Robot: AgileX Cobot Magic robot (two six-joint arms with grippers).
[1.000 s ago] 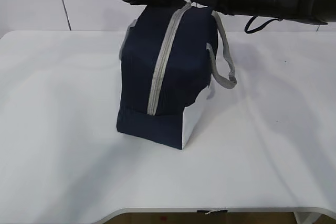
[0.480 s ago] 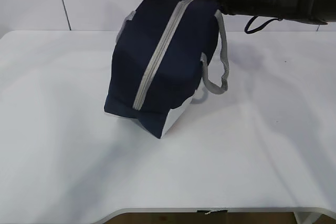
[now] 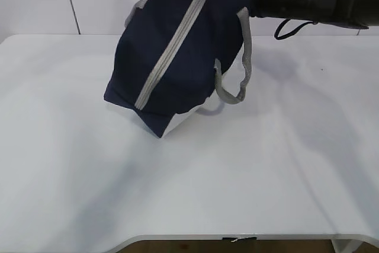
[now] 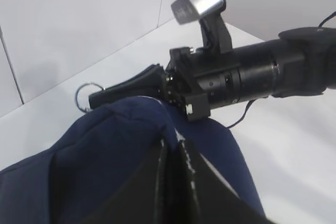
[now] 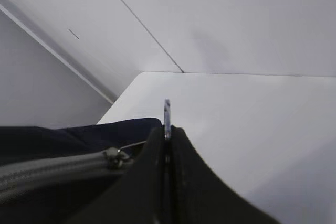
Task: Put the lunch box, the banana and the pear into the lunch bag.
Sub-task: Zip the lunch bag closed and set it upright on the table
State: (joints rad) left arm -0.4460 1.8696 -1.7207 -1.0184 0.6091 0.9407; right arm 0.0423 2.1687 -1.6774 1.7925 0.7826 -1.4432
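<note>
We held the boxy navy-blue fabric lunch bag [image 3: 177, 51] tilted over the white table [image 3: 71, 164] so its closed grey zipper [image 3: 172, 51] could run. Our left gripper [image 4: 170, 148] pinched the top fabric; our right gripper [image 5: 167, 135] clamped the ring pull [image 4: 84, 95]. The zipper's line slanted from upper right down to lower left.

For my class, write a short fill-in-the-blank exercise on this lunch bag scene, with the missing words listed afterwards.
1. The lunch bag is tilted, and its grey zipper is fully ____.
2. The right gripper is shut on the zipper's metal ____.
3. The left gripper pinches the bag's navy ____.
4. The table under the bag is coloured ____.

Missing words: closed; ring; fabric; white
</note>
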